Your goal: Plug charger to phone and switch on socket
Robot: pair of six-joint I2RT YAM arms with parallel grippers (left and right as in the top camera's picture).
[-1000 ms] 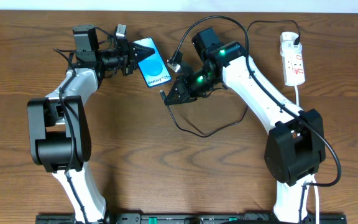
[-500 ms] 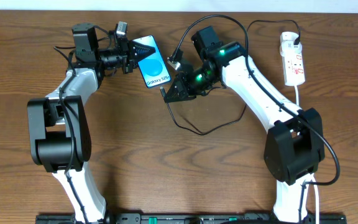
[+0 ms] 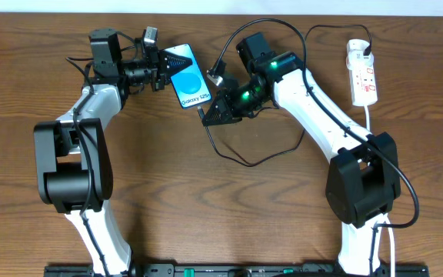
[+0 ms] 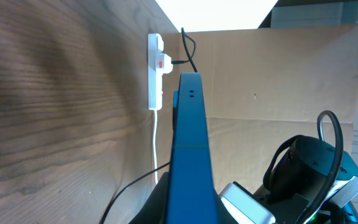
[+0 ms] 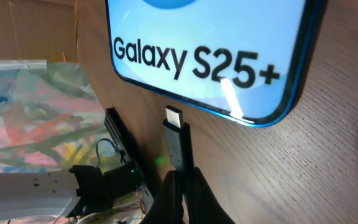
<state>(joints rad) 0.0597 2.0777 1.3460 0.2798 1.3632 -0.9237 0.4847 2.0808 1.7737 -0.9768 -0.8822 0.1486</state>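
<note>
The phone (image 3: 186,77), blue screen reading "Galaxy S25+", sits tilted at the table's back centre, gripped at its left edge by my left gripper (image 3: 162,71). In the left wrist view it shows edge-on as a blue slab (image 4: 190,149) between the jaws. My right gripper (image 3: 208,117) is shut on the charger connector (image 5: 178,140); its metal tip stands just short of the phone's bottom edge (image 5: 229,62), a small gap between them. The black charger cable (image 3: 244,161) loops across the table. The white socket (image 3: 362,77) with red switches lies at the back right.
The socket's thick white cord (image 3: 369,115) runs toward the front along the right arm. A cardboard wall (image 4: 278,74) stands at the table's right side. The right arm's links (image 3: 321,108) span the table's right half.
My right gripper carried the connector slightly toward the phone's bottom edge. The phone and left gripper shifted little.
</note>
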